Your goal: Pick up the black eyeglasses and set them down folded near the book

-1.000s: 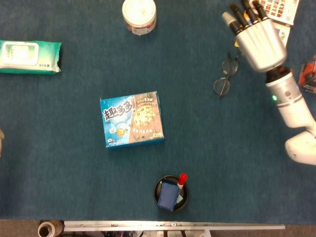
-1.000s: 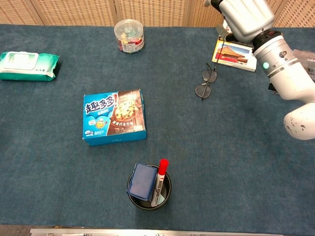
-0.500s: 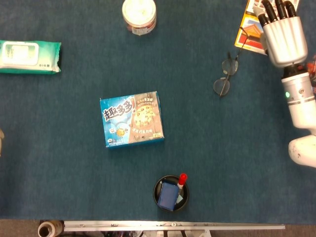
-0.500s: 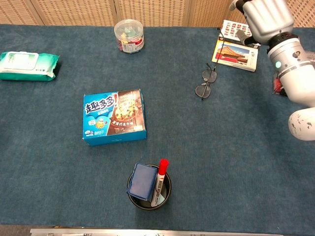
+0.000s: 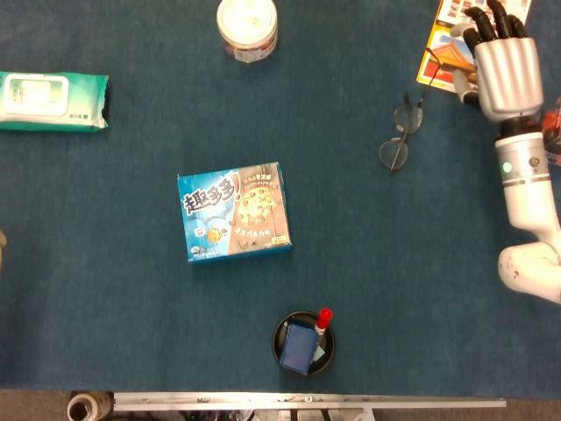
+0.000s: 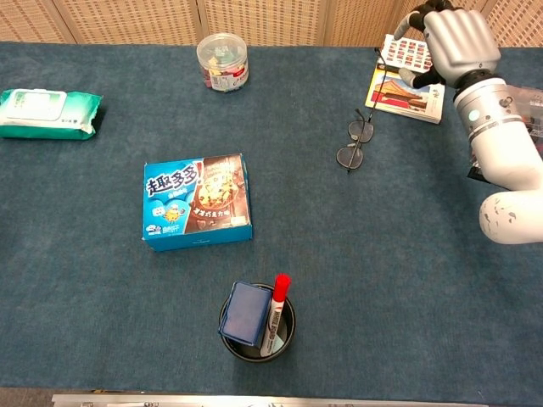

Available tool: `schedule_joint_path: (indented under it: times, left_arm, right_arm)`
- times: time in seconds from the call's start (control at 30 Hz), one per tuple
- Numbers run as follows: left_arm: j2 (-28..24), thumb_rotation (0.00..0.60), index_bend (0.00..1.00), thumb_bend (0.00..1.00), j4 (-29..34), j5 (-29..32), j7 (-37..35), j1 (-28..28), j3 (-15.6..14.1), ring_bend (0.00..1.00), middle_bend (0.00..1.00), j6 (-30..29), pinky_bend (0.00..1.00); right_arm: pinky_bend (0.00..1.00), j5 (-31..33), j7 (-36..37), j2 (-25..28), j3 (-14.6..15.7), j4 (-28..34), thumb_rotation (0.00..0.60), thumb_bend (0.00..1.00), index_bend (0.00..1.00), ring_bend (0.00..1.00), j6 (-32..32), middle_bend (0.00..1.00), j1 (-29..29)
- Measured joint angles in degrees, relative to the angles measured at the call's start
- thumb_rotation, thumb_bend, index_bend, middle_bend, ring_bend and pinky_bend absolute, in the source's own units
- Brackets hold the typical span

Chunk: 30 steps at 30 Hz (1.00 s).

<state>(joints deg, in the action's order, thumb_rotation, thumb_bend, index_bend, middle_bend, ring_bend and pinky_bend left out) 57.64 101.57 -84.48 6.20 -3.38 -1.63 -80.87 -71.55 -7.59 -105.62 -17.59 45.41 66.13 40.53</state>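
Note:
The black eyeglasses [image 5: 401,136] [image 6: 354,144] lie on the blue cloth, lenses flat, just left of the book [image 5: 441,63] [image 6: 409,95]. One of their arms lies across the book. My right hand [image 5: 503,72] [image 6: 451,41] hovers over the book's right side at the far right of the table, up and right of the glasses. Its fingers are slightly bent and apart, and it holds nothing. A second booklet with coloured squares [image 6: 404,52] lies partly under the hand. My left hand does not show in either view.
A blue cookie box [image 5: 235,210] lies mid-table. A green wipes pack [image 5: 53,100] is at the far left and a round tub [image 5: 247,26] at the back. A black cup [image 5: 303,344] holding a red marker stands near the front edge.
My right hand moved right, staying over the book. The glasses have not moved.

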Motion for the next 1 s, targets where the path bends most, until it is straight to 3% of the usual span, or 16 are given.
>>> schedule_joint_path:
  times: [0.53, 1.0]
  left_arm:
    - [-0.1, 0.6, 0.52, 0.48, 0.1, -0.3, -0.1, 0.1, -0.1, 0.37, 0.45, -0.2, 0.46]
    - [-0.3, 0.6, 0.52, 0.48, 0.2, -0.7, -0.6, 0.2, -0.1, 0.37, 0.45, -0.6, 0.46]
  right_arm:
    - [0.24, 3.7, 11.5, -4.4, -4.0, -3.7, 0.6, 0.28, 0.4, 0.13, -3.4, 0.31, 1.2]
    - [0.24, 6.5, 16.4, -7.4, -6.4, -6.9, 0.6, 0.31, 0.5, 0.16, -7.3, 0.35, 2.9]
